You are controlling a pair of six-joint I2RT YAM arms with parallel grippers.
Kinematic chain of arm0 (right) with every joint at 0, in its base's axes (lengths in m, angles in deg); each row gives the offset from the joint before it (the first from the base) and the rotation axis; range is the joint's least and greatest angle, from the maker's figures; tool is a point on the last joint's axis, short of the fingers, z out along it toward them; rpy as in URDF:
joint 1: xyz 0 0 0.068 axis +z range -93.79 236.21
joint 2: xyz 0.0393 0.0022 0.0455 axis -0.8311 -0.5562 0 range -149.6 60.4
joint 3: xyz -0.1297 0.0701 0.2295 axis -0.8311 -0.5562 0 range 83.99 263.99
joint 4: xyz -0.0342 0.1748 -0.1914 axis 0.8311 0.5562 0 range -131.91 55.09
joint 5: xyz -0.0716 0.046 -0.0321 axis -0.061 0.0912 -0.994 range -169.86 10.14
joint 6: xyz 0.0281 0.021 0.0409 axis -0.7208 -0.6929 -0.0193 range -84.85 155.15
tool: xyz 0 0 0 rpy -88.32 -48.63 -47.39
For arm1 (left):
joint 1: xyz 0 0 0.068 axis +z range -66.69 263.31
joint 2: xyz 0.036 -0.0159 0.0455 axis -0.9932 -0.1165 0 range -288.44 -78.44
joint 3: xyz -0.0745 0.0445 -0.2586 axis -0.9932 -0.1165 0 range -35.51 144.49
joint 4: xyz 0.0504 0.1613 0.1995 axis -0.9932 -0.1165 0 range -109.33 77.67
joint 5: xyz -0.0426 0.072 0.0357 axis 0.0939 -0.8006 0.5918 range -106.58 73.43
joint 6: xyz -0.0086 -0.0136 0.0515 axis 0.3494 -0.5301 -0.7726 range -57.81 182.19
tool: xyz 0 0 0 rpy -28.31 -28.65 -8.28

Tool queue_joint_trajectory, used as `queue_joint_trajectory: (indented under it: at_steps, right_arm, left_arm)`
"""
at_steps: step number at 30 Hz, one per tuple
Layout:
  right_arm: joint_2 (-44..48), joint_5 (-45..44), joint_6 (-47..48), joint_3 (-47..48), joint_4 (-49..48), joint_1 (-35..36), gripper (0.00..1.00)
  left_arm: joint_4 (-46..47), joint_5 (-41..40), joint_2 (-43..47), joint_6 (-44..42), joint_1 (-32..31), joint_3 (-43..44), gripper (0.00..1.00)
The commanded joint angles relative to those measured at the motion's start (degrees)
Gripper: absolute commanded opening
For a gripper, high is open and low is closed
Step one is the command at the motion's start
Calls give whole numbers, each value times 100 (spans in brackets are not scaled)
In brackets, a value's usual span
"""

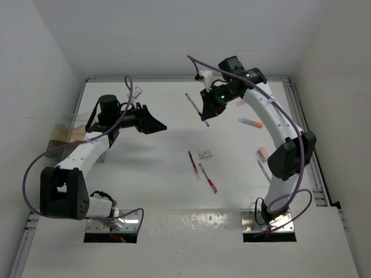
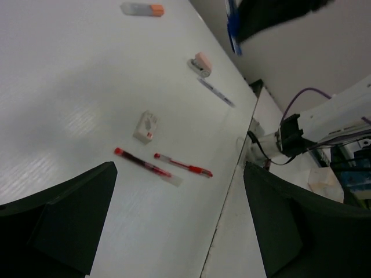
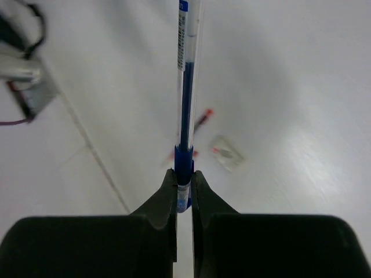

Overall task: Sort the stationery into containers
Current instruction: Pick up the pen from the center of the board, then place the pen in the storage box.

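Observation:
My right gripper [image 1: 206, 113] is shut on the blue pen [image 1: 193, 103] and holds it above the table's far middle. In the right wrist view the pen [image 3: 184, 110] stands between the shut jaws [image 3: 184, 186]. My left gripper [image 1: 157, 124] is open and empty, raised over the left-middle. Two red pens [image 1: 193, 164] [image 1: 208, 178] and the whitish eraser [image 1: 205, 154] lie in the middle. The orange marker [image 1: 250, 123], pink eraser [image 1: 262, 153] and pale pen [image 1: 262, 169] lie by the right arm. The tan-tinted clear containers [image 1: 65, 138] stand at the left edge.
The left wrist view shows the red pens [image 2: 142, 164] [image 2: 183, 165], the whitish eraser [image 2: 146, 127], the pink eraser [image 2: 202, 63] and the marker [image 2: 142, 9] on the white table. White walls enclose the table. Purple cables loop from both arms.

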Motion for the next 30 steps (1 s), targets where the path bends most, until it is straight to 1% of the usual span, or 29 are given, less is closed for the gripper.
queue_joint_trajectory:
  at_steps: [1, 2, 4, 5, 7, 8, 10, 12, 14, 18, 20, 23, 26, 27, 28, 29, 30]
  right_arm:
    - [115, 1248, -614, -169, 130, 739, 0]
    - [141, 1345, -693, -221, 103, 828, 0]
    - [185, 1477, -921, -204, -63, 1066, 0]
    - [186, 1521, -1096, -196, -160, 1119, 0]
    - [186, 1600, -1553, -143, -397, 1190, 0]
    - [186, 1627, -1668, -134, -494, 1190, 0]
    - [221, 1706, -1940, -117, -696, 1198, 0]
    - [282, 1750, -2125, -151, -960, 1207, 0]
    - [273, 1768, -2362, -152, -1092, 1216, 0]
    - [265, 1724, -2530, -204, -1189, 1356, 0]
    - [282, 1706, -2750, -283, -1390, 1409, 0]
    - [230, 1689, -3014, -310, -1566, 1453, 0]
    - [230, 1645, -3207, -292, -1751, 1462, 0]
    - [230, 1645, -3242, -283, -1778, 1462, 0]
    - [230, 1653, -3277, -266, -1795, 1462, 0]
    - [212, 1662, -3295, -205, -1795, 1480, 6]
    - [212, 1671, -3287, -187, -1787, 1471, 24]
  left_arm:
    - [1365, 7, 392, 949, -194, -53, 97]
    - [1628, -90, 524, 1037, -229, -79, 94]
    - [1997, -267, 595, 1519, -335, -211, 89]
    - [2504, -276, 595, 1974, -379, -272, 88]
    - [3173, -320, 587, 2442, -493, -474, 88]
    - [3351, -363, 587, 2783, -554, -545, 88]
    - [3772, -487, 534, 3058, -607, -720, 87]
    - [3924, -662, 499, 3322, -652, -843, 84]
    - [4362, -803, 429, 3707, -687, -923, 82]
    - [5109, -926, 192, 4280, -748, -932, 74]
    - [5190, -1022, 130, 4500, -775, -862, 73]
    - [5506, -1085, 51, 4834, -801, -862, 66]
    - [5471, -1015, 15, 4896, -766, -809, 45]
    - [5010, -988, 15, 4835, -740, -748, 26]
    - [4536, -953, 15, 4461, -670, -634, 17]
    - [3913, -866, -11, 4117, -634, -233, 2]
    - [2950, -830, -20, 3783, -599, -55, 0]
